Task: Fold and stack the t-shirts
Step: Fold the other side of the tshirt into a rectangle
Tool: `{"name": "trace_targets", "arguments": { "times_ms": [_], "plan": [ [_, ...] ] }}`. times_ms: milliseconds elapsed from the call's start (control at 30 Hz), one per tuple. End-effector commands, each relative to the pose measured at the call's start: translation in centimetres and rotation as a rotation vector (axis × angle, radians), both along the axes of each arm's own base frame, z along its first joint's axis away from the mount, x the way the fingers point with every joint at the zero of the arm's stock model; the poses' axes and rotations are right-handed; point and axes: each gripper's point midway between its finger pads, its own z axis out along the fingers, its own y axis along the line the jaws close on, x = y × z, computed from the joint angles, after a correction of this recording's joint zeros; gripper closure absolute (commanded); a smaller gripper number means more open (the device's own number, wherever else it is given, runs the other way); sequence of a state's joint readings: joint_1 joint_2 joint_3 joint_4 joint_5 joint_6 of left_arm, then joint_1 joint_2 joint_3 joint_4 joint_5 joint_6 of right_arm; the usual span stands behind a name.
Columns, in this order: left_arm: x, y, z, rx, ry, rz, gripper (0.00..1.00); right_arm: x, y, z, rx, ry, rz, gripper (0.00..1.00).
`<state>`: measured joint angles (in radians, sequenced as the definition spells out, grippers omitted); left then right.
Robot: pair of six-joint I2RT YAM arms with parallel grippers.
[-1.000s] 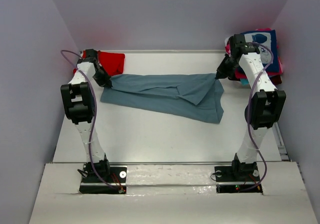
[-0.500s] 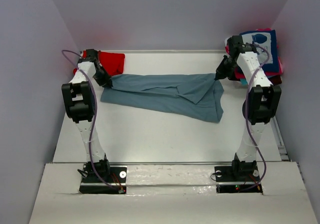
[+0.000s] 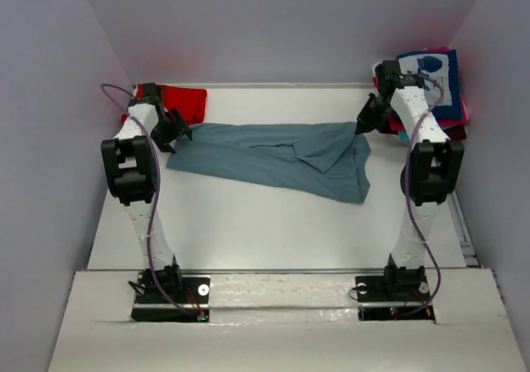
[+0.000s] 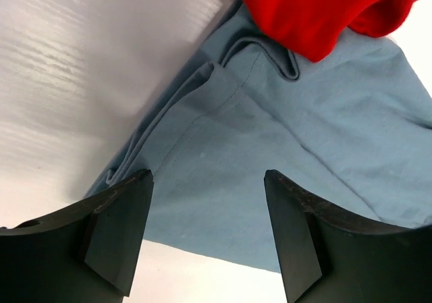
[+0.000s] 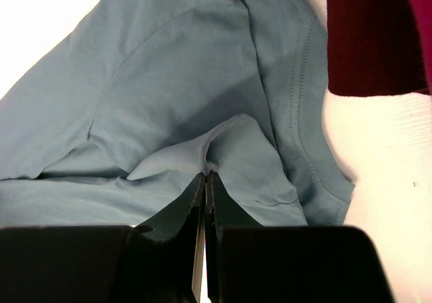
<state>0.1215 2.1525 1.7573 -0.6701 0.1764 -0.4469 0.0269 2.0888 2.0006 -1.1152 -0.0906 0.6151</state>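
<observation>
Shows soft, limp grey-blue cotton t-shirt (image 3: 273, 161) on white tabletop (image 3: 248, 223), right end effector (image 5: 206, 181) pinching a fold, left end effector (image 4: 206, 208) wide; probably best gripped at corners.

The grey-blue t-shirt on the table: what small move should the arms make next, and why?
Probably the right gripper should open and let go. It is shut on a pinched fold at one end of the grey-blue t-shirt, while the left gripper stands open above the other end, holding nothing. The shirt lies spread out, so releasing it would likely leave it flat for folding.
</observation>
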Motion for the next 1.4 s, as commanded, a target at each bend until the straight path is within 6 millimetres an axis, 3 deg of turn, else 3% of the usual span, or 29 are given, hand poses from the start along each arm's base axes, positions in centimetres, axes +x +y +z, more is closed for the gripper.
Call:
{"name": "trace_targets", "arguments": {
  "times_ms": [0, 367, 400, 433, 467, 500, 633, 667, 833, 867, 1033, 1267, 1367],
  "plan": [
    [-0.5, -0.4, 4.4, 0.031, -0.087, -0.012, 0.21, 1.1, -0.1, -0.2, 0.007, -0.028, 0.014, 0.93],
    [-2.6, -3.6, 6.2, 0.059, -0.093, -0.101, 0.21, 2.3, 0.1, -2.8, 0.018, 0.009, 0.032, 0.93],
    [-2.7, -4.1, 6.3, 0.060, -0.095, -0.114, 0.21, 2.4, 0.2, -2.7, 0.020, 0.006, 0.035, 0.85],
    [-2.8, -4.2, 6.6, 0.059, -0.100, -0.118, 0.21, 2.5, 0.2, -2.8, 0.018, 0.004, 0.036, 0.64],
    [-2.8, -4.8, 6.8, 0.056, -0.103, -0.134, 0.21, 2.5, 0.2, -2.8, 0.018, 0.002, 0.041, 0.56],
    [-2.8, -5.7, 7.1, 0.051, -0.109, -0.158, 0.21, 2.6, 0.2, -2.7, 0.020, -0.003, 0.047, 0.40],
    [-3.3, -8.3, 7.4, 0.050, -0.106, -0.231, 0.21, 2.1, 0.6, -1.9, 0.039, -0.018, 0.072, 0.11],
    [-3.4, -8.8, 7.4, 0.048, -0.106, -0.242, 0.21, 1.9, 0.7, -1.7, 0.045, -0.017, 0.077, 0.08],
    [-4.3, -10.8, 6.3, 0.037, -0.087, -0.276, 0.21, -1.0, 3.0, -0.6, 0.107, -0.029, 0.134, 0.14],
    [-4.5, -11.2, 6.1, 0.035, -0.084, -0.282, 0.21, -2.3, 3.1, -1.8, 0.116, 0.009, 0.136, 0.18],
    [-5.0, -12.0, 5.1, 0.033, -0.065, -0.300, 0.21, -5.1, 6.7, -2.6, 0.167, 0.036, 0.209, 0.48],
    [-5.3, -12.8, 4.3, 0.030, -0.047, -0.317, 0.21, -7.1, 11.2, -3.6, 0.176, 0.066, 0.301, 0.52],
    [-5.4, -12.7, 4.2, 0.033, -0.042, -0.315, 0.21, -7.4, 11.6, -4.6, 0.176, 0.083, 0.300, 0.52]
  ]
}}
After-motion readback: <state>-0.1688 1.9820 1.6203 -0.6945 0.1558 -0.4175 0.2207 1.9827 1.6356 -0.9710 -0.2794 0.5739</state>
